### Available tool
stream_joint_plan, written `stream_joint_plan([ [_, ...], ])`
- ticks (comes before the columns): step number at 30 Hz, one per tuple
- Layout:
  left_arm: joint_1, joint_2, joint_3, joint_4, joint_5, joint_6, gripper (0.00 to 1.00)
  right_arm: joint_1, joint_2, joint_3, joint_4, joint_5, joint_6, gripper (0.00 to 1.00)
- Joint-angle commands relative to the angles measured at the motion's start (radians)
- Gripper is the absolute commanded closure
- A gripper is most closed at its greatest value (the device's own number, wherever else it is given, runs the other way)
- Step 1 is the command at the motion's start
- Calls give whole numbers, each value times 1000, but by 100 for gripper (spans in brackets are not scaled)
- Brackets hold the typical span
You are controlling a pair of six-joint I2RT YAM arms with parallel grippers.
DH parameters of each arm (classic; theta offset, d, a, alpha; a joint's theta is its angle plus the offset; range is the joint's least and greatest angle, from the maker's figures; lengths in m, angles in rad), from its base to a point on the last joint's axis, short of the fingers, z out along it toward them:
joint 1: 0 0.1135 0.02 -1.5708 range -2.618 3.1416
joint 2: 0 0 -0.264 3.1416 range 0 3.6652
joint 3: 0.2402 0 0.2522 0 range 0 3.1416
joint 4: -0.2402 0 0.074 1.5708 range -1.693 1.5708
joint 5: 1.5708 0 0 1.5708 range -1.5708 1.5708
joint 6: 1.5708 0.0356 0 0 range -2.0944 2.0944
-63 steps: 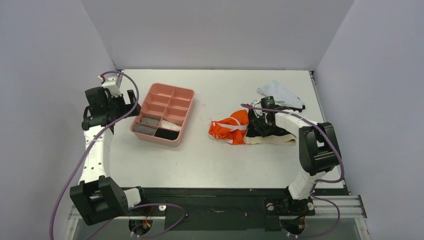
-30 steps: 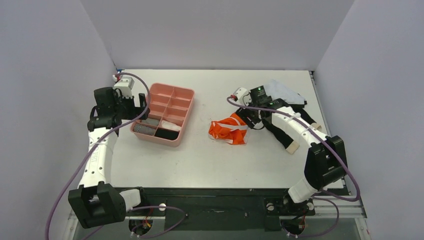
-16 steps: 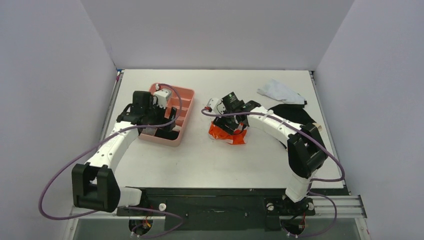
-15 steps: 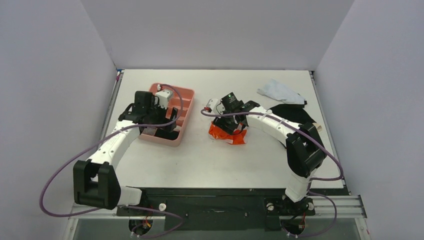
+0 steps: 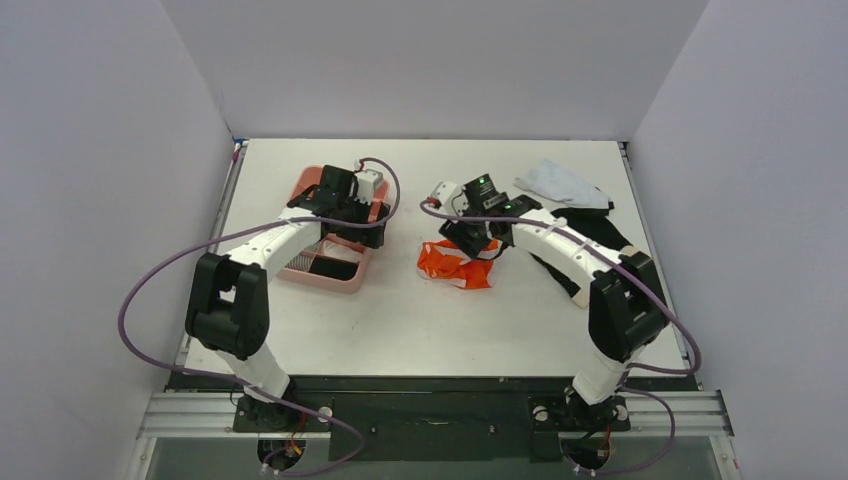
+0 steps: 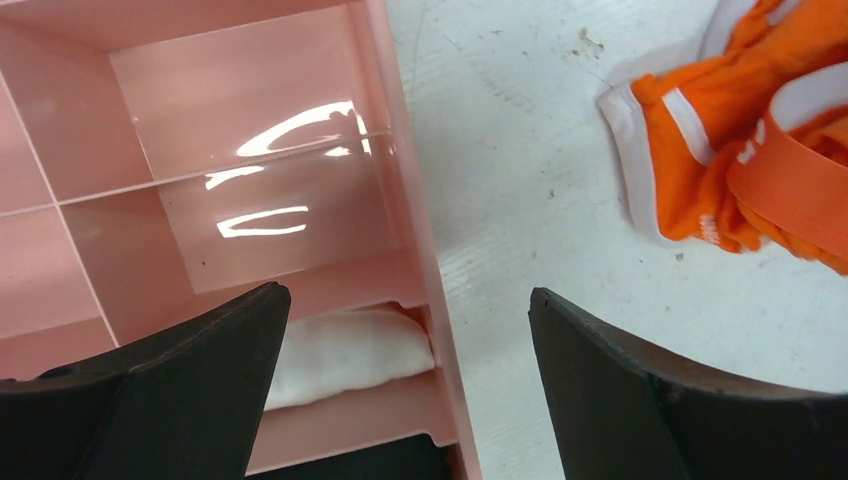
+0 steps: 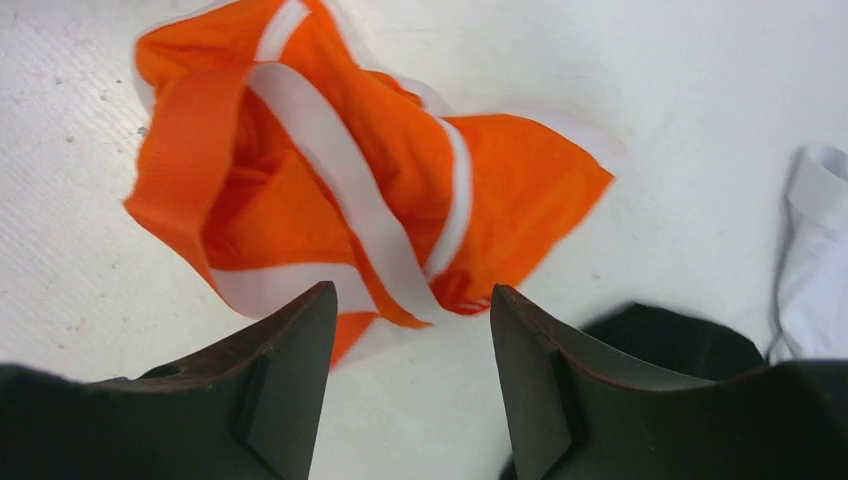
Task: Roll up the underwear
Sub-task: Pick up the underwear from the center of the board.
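The orange underwear [image 5: 458, 262] lies crumpled near the middle of the white desk [image 5: 420, 320]. The black pair [image 5: 600, 232] sprawls to its right, partly under the right arm, so I can't quite tell whether the two touch. The right tool [image 7: 405, 330] hangs just above the orange pair, fingers spread and holding nothing, while the left tool [image 6: 405, 340], likewise spread and empty, hovers over the right edge of the pink tray [image 6: 410, 200], where a white roll [image 6: 345, 355] sits in one compartment.
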Motion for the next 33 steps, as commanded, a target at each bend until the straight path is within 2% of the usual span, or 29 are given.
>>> stream_joint_plan([
  [1,-12,59,81,39,-93,-58,14,-95,-140,4,-1,-60,40,45],
  [8,-12,132,99,52,-127,-69,38,-124,-199,-33,-34,-101,41,45],
  [14,23,153,106,44,-147,-92,55,-53,-213,-60,-43,-103,-5,43],
  [20,102,144,99,35,-120,-135,76,30,-164,-67,-22,-69,-29,41],
  [22,129,136,84,40,-108,-147,79,41,-145,-57,-17,-67,-32,41],
  [29,137,101,35,57,-36,-177,76,59,-107,-33,-19,-82,-60,39],
  [33,137,89,27,66,-1,-192,64,61,-84,-30,-17,-74,-84,38],
])
